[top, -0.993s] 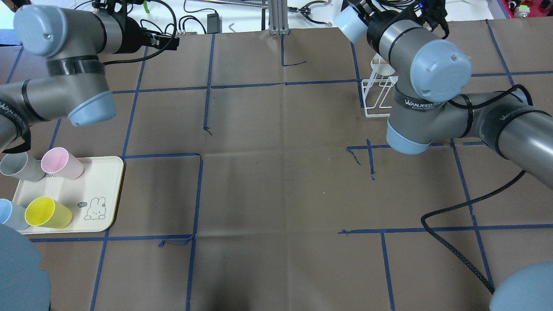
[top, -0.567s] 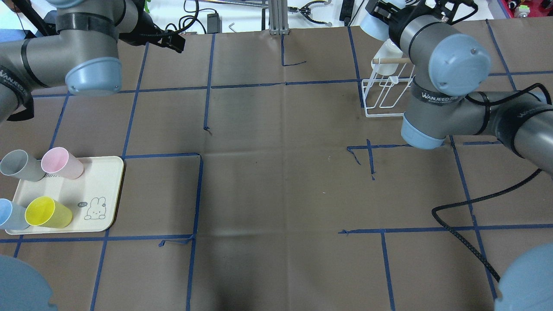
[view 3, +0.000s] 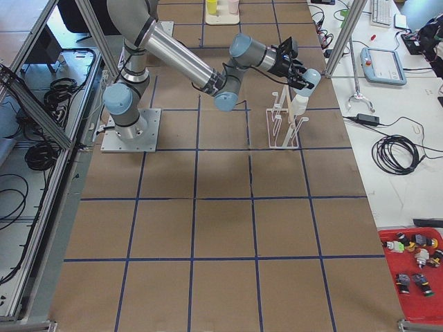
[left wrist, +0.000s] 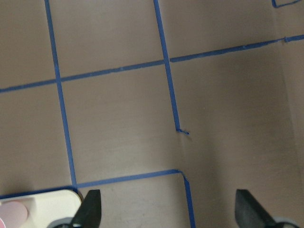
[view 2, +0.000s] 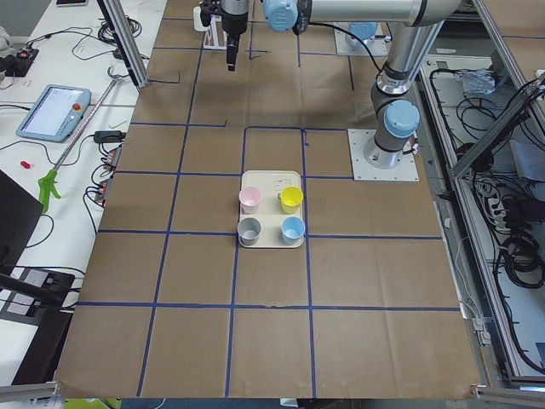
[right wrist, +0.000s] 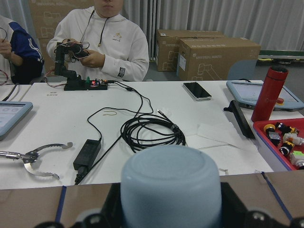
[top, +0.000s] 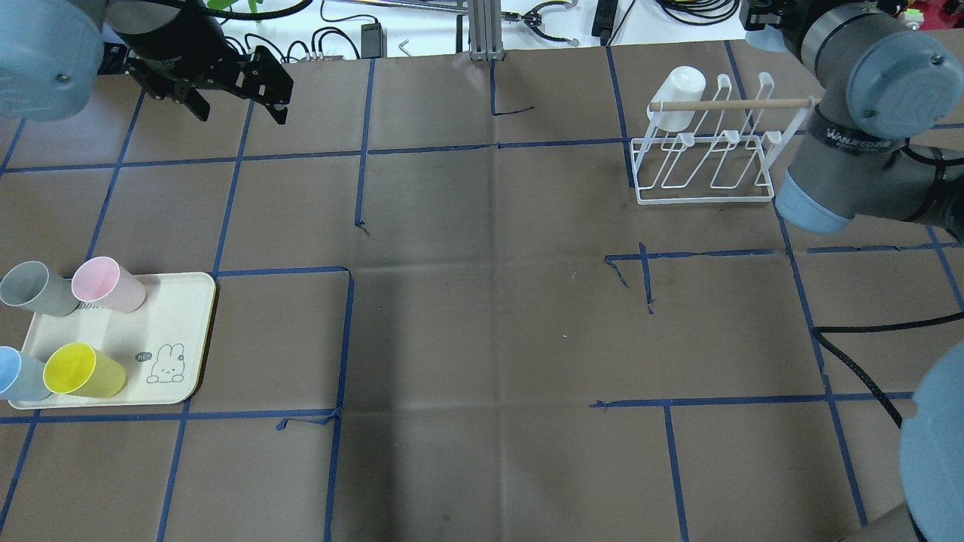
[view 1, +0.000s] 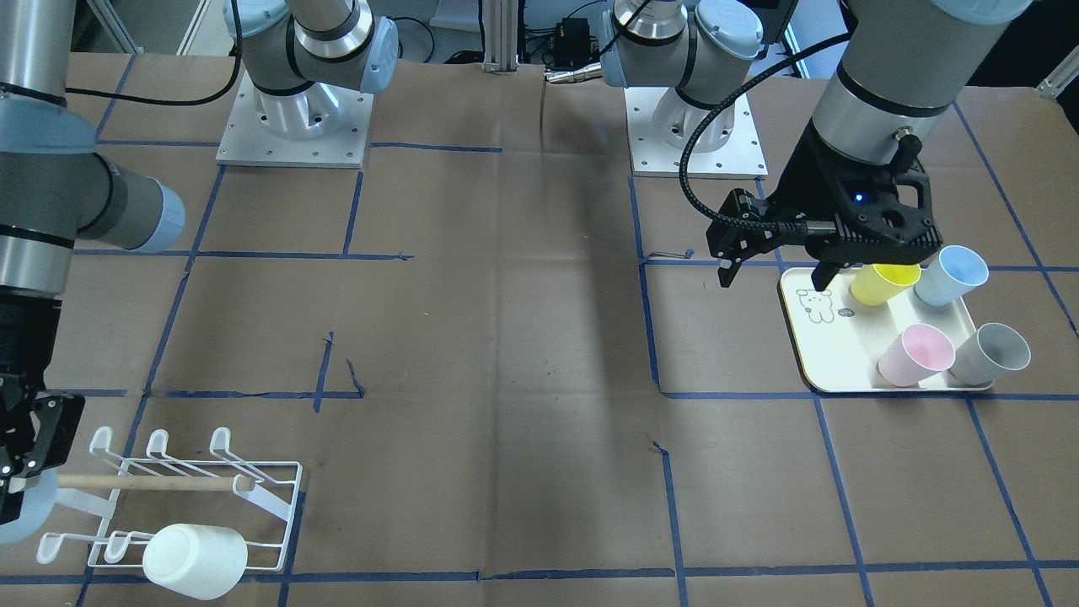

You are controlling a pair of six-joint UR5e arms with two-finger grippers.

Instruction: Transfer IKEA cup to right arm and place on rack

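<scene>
Fingers of the right gripper [view 3: 304, 72] are clamped on a light-blue cup [right wrist: 171, 183]; if misaligned, the rack [view 1: 152, 483] beside them could be knocked.

Rack [top: 705, 200] — a white cup [top: 676, 86] fills one corner prong; the other prongs stand bare either side of the dowel [top: 730, 104]. At the opposite end the right arm [top: 851, 150] and right gripper [view 1: 24, 493], closed on a blue cup [view 1: 21, 523], crowd the approach. Open table [top: 482, 316] separates rack from tray [top: 173, 316].

Right claw [view 1: 24, 472] barely in shot
Frame edge chops its blue cup [view 1: 15, 518]; up close the cup covers the claw.
</scene>
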